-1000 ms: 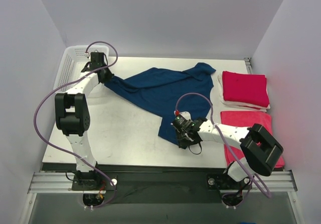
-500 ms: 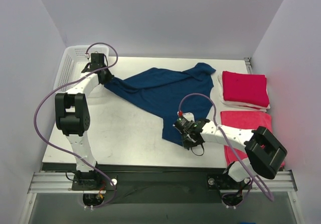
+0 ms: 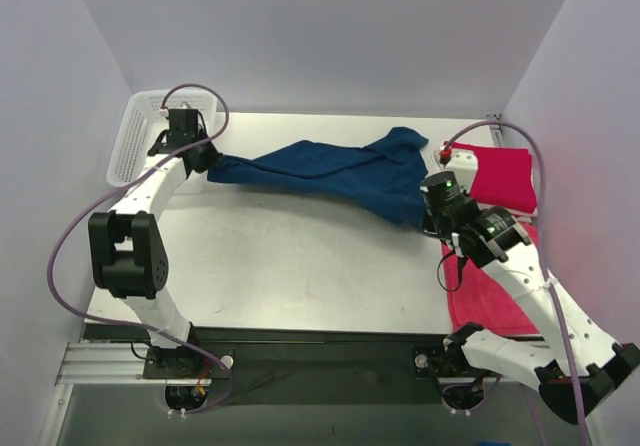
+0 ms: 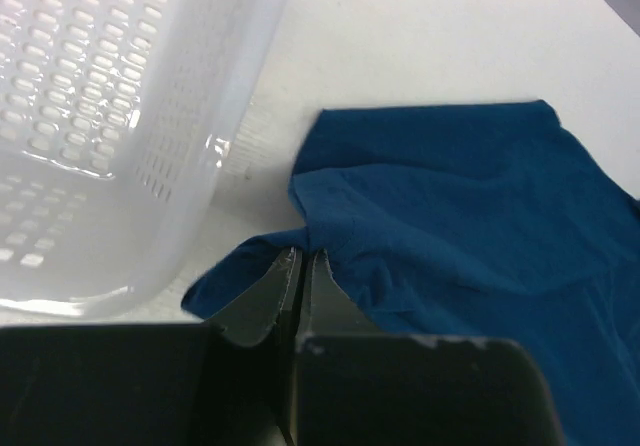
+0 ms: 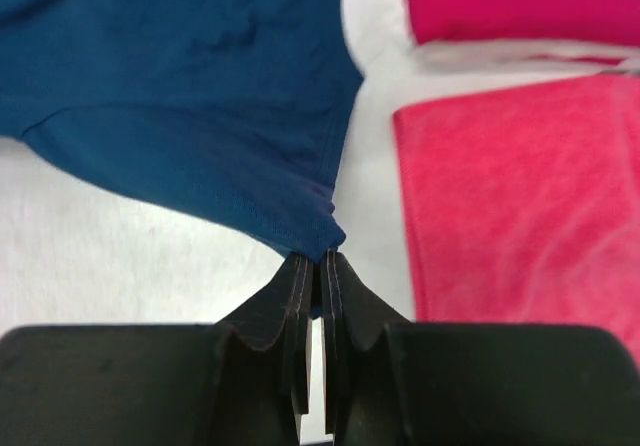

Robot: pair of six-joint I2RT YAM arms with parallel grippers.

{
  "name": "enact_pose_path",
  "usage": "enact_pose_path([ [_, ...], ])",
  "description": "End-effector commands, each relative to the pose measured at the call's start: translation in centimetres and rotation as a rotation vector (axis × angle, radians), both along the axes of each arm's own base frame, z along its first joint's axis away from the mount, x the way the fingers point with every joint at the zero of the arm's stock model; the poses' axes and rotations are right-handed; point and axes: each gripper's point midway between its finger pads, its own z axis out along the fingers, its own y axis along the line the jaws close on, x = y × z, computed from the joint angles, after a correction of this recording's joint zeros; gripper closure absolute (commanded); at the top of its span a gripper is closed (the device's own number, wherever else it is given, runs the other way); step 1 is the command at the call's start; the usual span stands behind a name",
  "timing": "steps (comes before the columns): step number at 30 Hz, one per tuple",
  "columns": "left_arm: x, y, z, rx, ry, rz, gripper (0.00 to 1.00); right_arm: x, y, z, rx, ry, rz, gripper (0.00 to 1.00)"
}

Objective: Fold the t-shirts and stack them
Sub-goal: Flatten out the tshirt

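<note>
The navy t-shirt (image 3: 320, 171) hangs stretched in a band across the back of the table, print hidden. My left gripper (image 3: 207, 158) is shut on its left corner beside the basket; in the left wrist view the fingertips (image 4: 303, 258) pinch a fold of navy cloth (image 4: 470, 196). My right gripper (image 3: 425, 222) is shut on the shirt's right corner, and the right wrist view shows navy fabric (image 5: 200, 116) bunched between the closed tips (image 5: 320, 259). A folded red t-shirt (image 3: 500, 171) (image 5: 520, 1) lies at the back right. Another red t-shirt (image 3: 500, 291) (image 5: 530, 196) lies flat in front of it.
A white mesh basket (image 3: 135, 141) (image 4: 100, 116) stands at the back left corner, close to my left gripper. The right arm reaches over the flat red t-shirt. Pale walls enclose the table on three sides.
My right gripper closed on the navy t-shirt's near hem and carried it right and back toward the red t-shirts, pulling the cloth taut. The left arm shifted slightly left, still gripping.
</note>
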Motion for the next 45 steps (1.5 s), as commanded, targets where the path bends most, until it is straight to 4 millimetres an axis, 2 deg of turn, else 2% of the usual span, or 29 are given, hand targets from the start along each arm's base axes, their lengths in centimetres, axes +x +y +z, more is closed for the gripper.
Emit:
enact_pose_path([
  [1, -2.6, -1.1, 1.1, -0.046, -0.016, -0.023, 1.0, -0.5, -4.1, 2.8, -0.131, -0.037, -0.078, 1.0],
  [4, -4.5, -1.9, 0.2, -0.072, 0.007, -0.021, 1.0, -0.6, -5.1, 2.9, -0.147, -0.052, -0.119, 1.0],
  [7, -7.3, -2.8, -2.7, -0.078, 0.074, -0.011, 1.0, -1.3, -5.5, 0.9, -0.123, -0.016, -0.156, 1.0],
  [8, -9.3, -2.9, -4.8, -0.076, 0.126, -0.004, 1.0, -1.5, -5.5, 0.3, -0.108, -0.005, -0.165, 1.0],
  [11, -11.7, -3.9, -7.7, -0.076, 0.167, 0.008, 1.0, -2.4, -6.0, -1.9, -0.071, 0.037, -0.208, 1.0],
  [12, -13.3, -3.5, -9.8, -0.06, 0.209, 0.023, 1.0, -2.6, -6.1, -2.3, -0.059, 0.044, -0.223, 1.0],
  [15, -14.9, -3.2, -12.2, -0.043, 0.255, 0.052, 1.0, -3.0, -6.1, -3.4, -0.051, 0.075, -0.226, 1.0],
  [17, -15.2, -2.7, -12.5, -0.02, 0.266, 0.063, 0.99, -3.0, -6.1, -3.7, -0.053, 0.086, -0.226, 1.0],
  [18, -15.1, -2.5, -12.2, -0.005, 0.261, 0.068, 0.9, -2.9, -6.0, -3.9, -0.056, 0.094, -0.224, 1.0],
  [19, -15.2, -2.4, -11.9, 0.006, 0.259, 0.062, 0.76, -2.9, -6.0, -3.8, -0.055, 0.094, -0.222, 1.0],
  [22, -15.1, -1.8, -9.7, 0.049, 0.207, 0.061, 0.62, -2.7, -5.9, -3.9, -0.059, 0.1, -0.224, 1.0],
  [23, -15.0, -1.7, -8.7, 0.054, 0.182, 0.06, 0.6, -2.7, -5.9, -4.1, -0.059, 0.106, -0.225, 1.0],
  [24, -15.4, -1.5, -8.6, 0.067, 0.192, 0.054, 0.58, -2.7, -5.8, -4.2, -0.061, 0.111, -0.224, 1.0],
  [29, -17.1, -1.5, -8.1, 0.074, 0.21, 0.055, 0.56, -2.6, -5.5, -5.0, -0.057, 0.134, -0.222, 1.0],
  [36, -19.7, -2.0, -9.1, 0.087, 0.277, 0.033, 0.56, -2.8, -5.4, -6.0, -0.052, 0.156, -0.219, 1.0],
  [45, -20.1, -1.7, -10.1, 0.108, 0.302, 0.038, 0.57, -2.9, -5.2, -6.6, -0.049, 0.166, -0.216, 1.0],
])
